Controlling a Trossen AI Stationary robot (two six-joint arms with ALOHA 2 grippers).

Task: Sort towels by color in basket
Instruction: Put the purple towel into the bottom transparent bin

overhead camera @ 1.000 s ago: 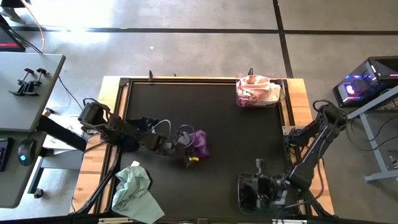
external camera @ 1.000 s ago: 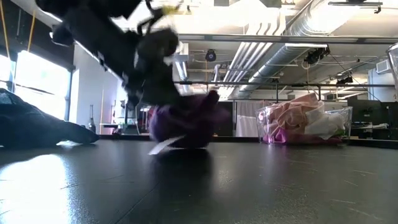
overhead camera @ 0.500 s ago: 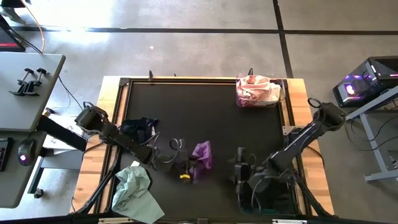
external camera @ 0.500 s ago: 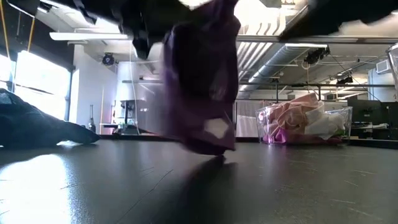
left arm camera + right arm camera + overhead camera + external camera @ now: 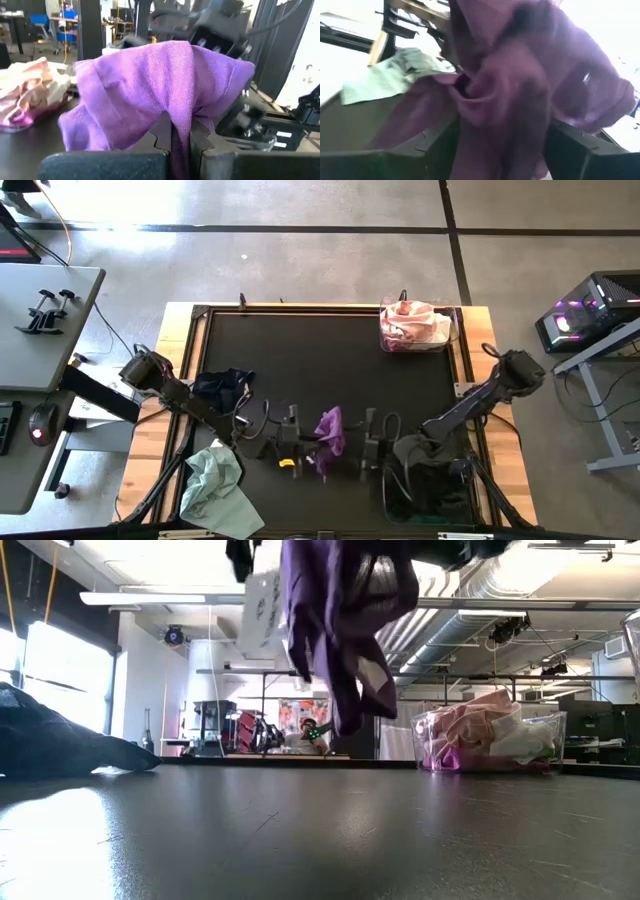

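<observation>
Purple towel (image 5: 329,431) hangs above the black table (image 5: 330,360), at about six o'clock from the tabletop's centre in the overhead view, pinched between the two arms. The left gripper (image 5: 304,443) comes in from nine o'clock and is clamped on the cloth: the left wrist view shows its two dark fingers (image 5: 162,137) pressed together with a fold of the purple fabric (image 5: 155,90) squeezed between them. The low view shows the towel (image 5: 345,610) lifted clear of the tabletop, its lower corners dangling free and a white label at its edge.

The right gripper (image 5: 366,444) faces it from three o'clock, just beside the towel. Its fingers (image 5: 437,140) stand wide apart with the purple cloth (image 5: 520,90) bunched between them; whether they touch it I cannot tell.

Other towels lie apart from this one. A dark navy or black cloth (image 5: 222,387) sits on the table at nine o'clock, under the left arm. A pale mint cloth (image 5: 215,485) lies at seven o'clock, draped over the table's near corner. At one o'clock, in the far corner, a clear basket (image 5: 448,330) holds pink and white cloths (image 5: 410,325) with some magenta showing low down in the low view. A dark bin (image 5: 430,490) sits at five o'clock beneath the right arm; its contents cannot be made out.
</observation>
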